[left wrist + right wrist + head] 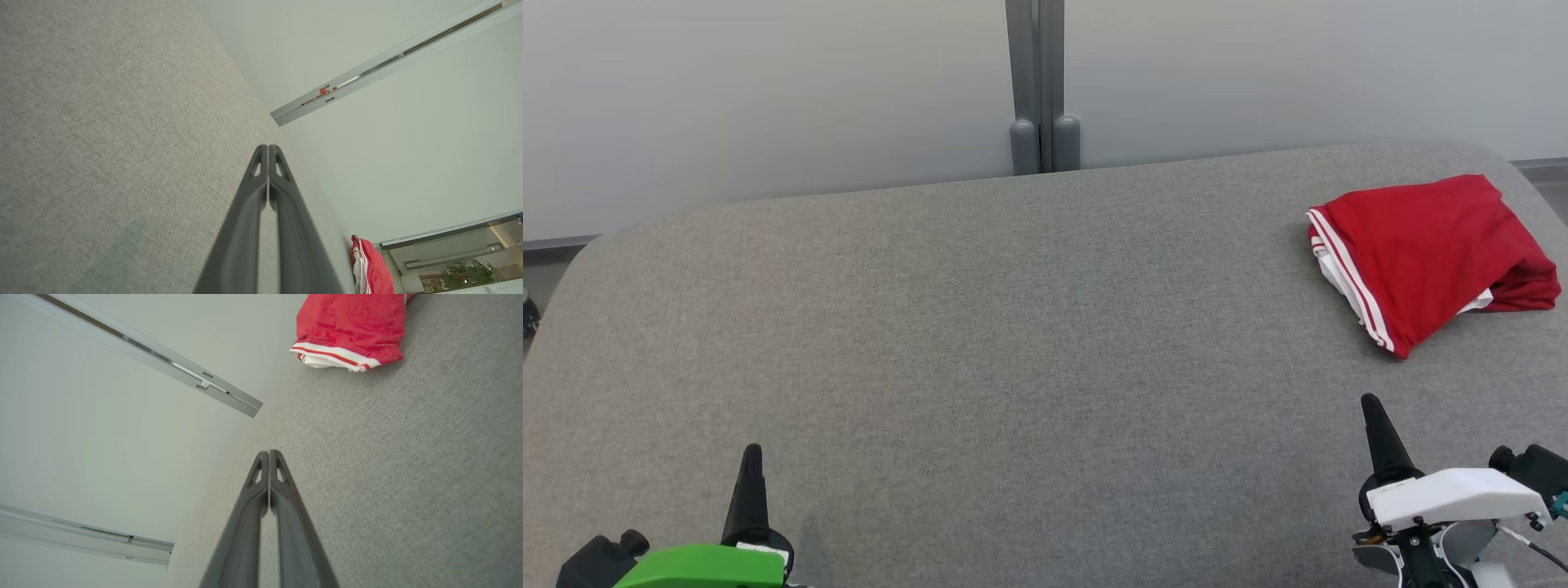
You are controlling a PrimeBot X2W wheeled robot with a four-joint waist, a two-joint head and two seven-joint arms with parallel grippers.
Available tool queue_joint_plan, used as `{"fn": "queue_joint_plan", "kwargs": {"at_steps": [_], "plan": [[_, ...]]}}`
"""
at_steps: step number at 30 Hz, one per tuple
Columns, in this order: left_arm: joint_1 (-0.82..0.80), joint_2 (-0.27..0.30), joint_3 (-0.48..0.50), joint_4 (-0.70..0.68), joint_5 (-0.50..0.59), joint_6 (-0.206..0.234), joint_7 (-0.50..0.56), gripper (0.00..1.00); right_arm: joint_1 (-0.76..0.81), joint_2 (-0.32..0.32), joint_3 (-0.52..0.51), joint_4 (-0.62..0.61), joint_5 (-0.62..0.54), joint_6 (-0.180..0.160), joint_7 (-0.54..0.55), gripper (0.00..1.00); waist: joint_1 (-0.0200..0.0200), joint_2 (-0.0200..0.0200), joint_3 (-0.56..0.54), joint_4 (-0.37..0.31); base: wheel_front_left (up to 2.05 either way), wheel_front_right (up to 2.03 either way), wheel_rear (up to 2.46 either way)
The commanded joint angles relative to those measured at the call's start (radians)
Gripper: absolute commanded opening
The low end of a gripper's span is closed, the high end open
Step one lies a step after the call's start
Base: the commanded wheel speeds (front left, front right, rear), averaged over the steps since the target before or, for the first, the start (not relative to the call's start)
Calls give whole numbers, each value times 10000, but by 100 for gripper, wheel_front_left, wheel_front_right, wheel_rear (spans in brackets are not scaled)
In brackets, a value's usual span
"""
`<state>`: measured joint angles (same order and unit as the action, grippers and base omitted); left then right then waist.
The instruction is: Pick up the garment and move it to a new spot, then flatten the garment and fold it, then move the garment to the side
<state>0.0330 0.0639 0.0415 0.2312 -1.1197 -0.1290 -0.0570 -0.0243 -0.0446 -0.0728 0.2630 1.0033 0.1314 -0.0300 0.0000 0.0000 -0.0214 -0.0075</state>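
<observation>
Surface (pixel 1013 327) grey, garment (pixel 1421 253) near its right edge; left gripper (pixel 752 449), right gripper (pixel 1370 400) jaws clenched, empty; a stray nudge could push it off.

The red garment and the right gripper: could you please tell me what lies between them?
Just bare grey fabric surface lies between the right gripper and the red garment, as the head and right wrist views show.

Left pincer (pixel 752 454) and right pincer (pixel 1370 404) both closed, pointing forward.
</observation>
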Motion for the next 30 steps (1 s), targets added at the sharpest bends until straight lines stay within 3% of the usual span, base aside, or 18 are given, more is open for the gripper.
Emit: {"fn": "queue_joint_plan", "kwargs": {"at_steps": [1,30], "plan": [[-296,106,72,-68,-291,-15,68,0,-217,-52,-40,-134,343,-5,77,0,0,0,6,2,0,0,0],[-924,102,270,38,-2814,-22,805,0,-566,-68,-246,-172,3320,-4,798,0,0,0,113,35,0,0,0]]}}
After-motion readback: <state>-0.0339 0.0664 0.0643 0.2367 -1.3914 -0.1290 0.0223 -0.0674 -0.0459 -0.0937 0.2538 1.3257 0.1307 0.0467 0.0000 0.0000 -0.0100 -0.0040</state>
